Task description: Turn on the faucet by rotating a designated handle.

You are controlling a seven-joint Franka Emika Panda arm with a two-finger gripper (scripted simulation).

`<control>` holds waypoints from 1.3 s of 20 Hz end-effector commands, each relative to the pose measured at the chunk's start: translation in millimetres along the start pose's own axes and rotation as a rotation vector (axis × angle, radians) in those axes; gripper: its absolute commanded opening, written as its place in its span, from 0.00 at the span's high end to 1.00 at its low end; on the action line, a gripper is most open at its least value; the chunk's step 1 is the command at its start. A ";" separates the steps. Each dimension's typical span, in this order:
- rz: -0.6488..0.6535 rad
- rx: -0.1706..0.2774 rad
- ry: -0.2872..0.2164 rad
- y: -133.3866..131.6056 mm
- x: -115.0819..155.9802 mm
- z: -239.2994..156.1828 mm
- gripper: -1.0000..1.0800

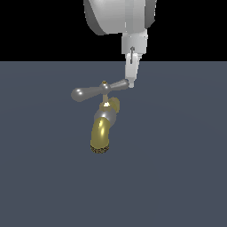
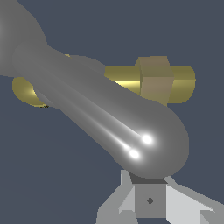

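The faucet stands on the dark grey floor, its brass-gold curved spout pointing toward the camera in the exterior view. On top sits the handle, a silver-grey cross-bar with rounded bulbs. My gripper hangs straight down with its fingers together, and its tip touches the handle's arm end on the exterior view's right. In the wrist view the handle fills the frame, its bulb right in front of my gripper. The gold faucet body lies behind it. Nothing is held between the fingers.
A flat dark grey floor surrounds the faucet, under a black background. The arm's large white-grey wrist hangs above the handle.
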State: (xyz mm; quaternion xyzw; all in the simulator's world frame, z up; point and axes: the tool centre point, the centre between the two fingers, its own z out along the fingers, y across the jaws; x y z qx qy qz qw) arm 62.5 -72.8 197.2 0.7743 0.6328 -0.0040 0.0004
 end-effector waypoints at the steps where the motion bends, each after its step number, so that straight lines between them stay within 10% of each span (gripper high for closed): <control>1: -0.028 -0.003 0.007 6.1 24.8 -0.5 1.00; 9: -0.003 -0.002 -0.001 19.4 15.8 -0.2 1.00; 26: -0.027 -0.004 0.006 27.4 125.8 -1.3 1.00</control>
